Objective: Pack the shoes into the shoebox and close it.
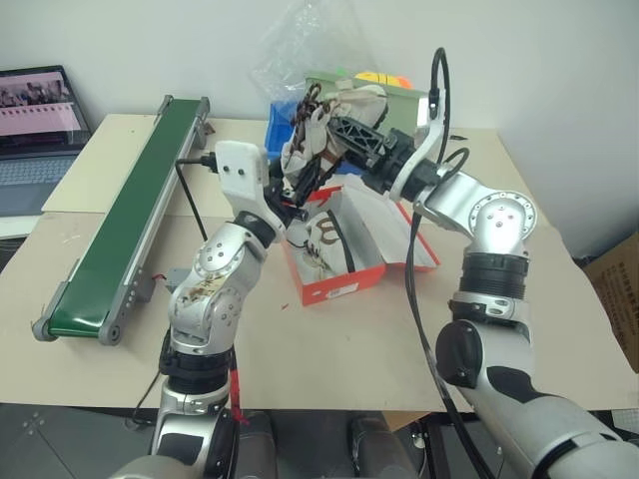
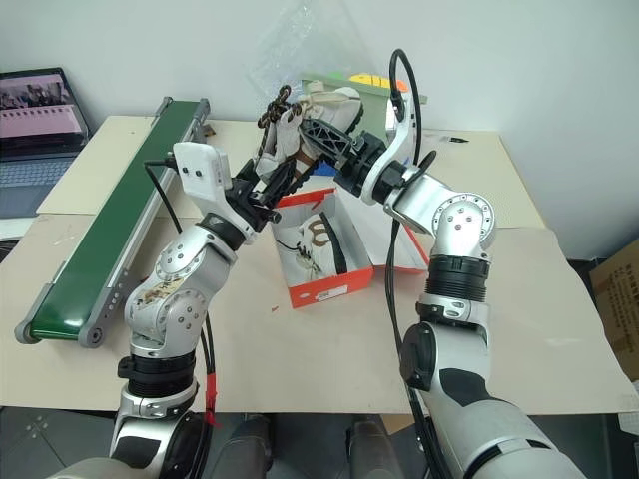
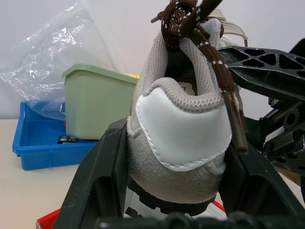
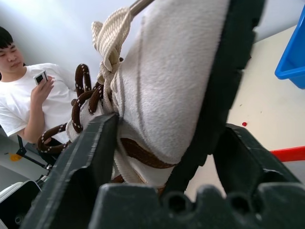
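Above the open shoebox [image 1: 339,261], both arms meet over the middle of the surface [image 1: 329,359], each raised and bent inward so that the two grippers converge on one shoe [image 1: 319,125]. The left arm rises from the near left, forearm angled up and to the right, and its left gripper [image 3: 176,157] clasps the shoe's heel between its two black fingers [image 3: 97,176], the grey-and-white heel counter wedged tightly between them. The right arm reaches in from the right, elbow high and wrist bent back toward the left, and the right gripper [image 4: 162,143] has its fingers on either side of the shoe's forepart, one against the cream upper and the other by the dark sole (whether it is pressing the shoe or just bracketing it cannot be told). The shoe is held in the air, tilted, its dark brown laces [image 3: 190,19] hanging loose over the tongue. The second shoe [image 1: 324,238] lies inside the white interior of the shoebox, which stands on the surface just below the grippers. Behind them sit a blue tray [image 3: 40,143] and a green bin [image 3: 97,102], with a crumpled clear plastic bag [image 3: 52,62]. A green conveyor [image 1: 130,215] runs along the left, and a laptop [image 1: 35,130] lies at the far left.
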`<state>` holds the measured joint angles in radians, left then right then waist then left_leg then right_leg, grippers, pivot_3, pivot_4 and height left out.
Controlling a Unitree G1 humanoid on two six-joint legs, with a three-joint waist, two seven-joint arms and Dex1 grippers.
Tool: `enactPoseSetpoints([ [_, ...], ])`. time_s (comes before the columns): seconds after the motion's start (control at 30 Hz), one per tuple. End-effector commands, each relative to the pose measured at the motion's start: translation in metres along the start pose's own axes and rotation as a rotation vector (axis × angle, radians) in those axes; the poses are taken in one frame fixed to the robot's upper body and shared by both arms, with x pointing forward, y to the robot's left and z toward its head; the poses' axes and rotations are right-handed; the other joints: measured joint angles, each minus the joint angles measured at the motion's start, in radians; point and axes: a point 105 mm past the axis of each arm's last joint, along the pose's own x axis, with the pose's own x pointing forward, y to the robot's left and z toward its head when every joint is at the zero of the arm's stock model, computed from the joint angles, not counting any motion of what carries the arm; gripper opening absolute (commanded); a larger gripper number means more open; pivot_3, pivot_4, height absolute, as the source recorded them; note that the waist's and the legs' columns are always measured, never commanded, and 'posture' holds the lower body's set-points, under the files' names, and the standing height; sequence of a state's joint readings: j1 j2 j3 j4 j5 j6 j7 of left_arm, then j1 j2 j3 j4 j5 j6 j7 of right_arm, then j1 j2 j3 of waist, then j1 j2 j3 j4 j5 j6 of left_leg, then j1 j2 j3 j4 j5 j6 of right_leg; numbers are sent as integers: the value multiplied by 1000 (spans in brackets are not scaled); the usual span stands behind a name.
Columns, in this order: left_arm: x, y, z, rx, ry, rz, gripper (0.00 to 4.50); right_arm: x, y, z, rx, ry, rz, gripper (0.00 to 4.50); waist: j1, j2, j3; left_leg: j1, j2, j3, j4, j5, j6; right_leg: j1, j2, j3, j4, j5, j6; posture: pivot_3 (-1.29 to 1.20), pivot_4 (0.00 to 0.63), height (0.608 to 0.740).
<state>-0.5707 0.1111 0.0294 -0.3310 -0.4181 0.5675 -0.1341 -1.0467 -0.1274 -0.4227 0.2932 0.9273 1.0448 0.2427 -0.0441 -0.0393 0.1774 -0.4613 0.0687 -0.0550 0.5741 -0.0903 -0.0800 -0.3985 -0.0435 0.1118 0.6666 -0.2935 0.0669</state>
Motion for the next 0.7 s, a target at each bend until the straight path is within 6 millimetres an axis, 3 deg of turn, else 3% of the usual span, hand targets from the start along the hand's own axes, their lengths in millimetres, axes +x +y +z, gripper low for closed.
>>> enactPoseSetpoints([
  [0.03, -4, -11, 23, 5, -95, -34, 2208, 1, 8, 14, -32, -57, 18, 1925, 0, 0, 0, 0, 0, 0, 0, 0, 0, 0, 0, 0, 0, 0, 0, 0, 150, 740],
  [0.2, -9, -1, 28, -8, -105, 23, 2208, 4, 9, 13, -46, -57, 14, 542, 1, 0, 0, 0, 0, 0, 0, 0, 0, 0, 0, 0, 0, 0, 0, 0, 150, 740],
  [0.23, -10, 1, 30, -13, -107, 36, 2208, 4, 9, 13, -50, -56, 12, 479, 1, 0, 0, 0, 0, 0, 0, 0, 0, 0, 0, 0, 0, 0, 0, 0, 150, 740],
  [0.3, -18, 9, 35, -45, -129, 57, 2949, 7, 7, 12, -86, -44, -12, 466, -1, 0, 0, 0, 0, 0, 0, 0, 0, 0, 0, 0, 0, 0, 0, 0, 150, 740],
  [0.33, -21, 13, 37, -43, -134, 66, 3089, 8, 5, 11, -105, -32, -30, 465, -3, 0, 0, 0, 0, 0, 0, 0, 0, 0, 0, 0, 0, 0, 0, 0, 150, 740],
  [0.43, -28, 21, 38, 0, -112, 105, 4310, 11, 0, 10, -147, -8, -71, 462, -1, 0, 0, 0, 0, 0, 0, 0, 0, 0, 0, 0, 0, 0, 0, 0, 150, 740],
  [0.7, -77, 64, 44, 108, -72, 308, 4457, 33, 2, 8, -325, 164, -198, 462, -7, 1, 0, 0, 0, 1, -1, 0, 0, -3, 0, 1, 0, 0, 0, 0, 150, 740],
])
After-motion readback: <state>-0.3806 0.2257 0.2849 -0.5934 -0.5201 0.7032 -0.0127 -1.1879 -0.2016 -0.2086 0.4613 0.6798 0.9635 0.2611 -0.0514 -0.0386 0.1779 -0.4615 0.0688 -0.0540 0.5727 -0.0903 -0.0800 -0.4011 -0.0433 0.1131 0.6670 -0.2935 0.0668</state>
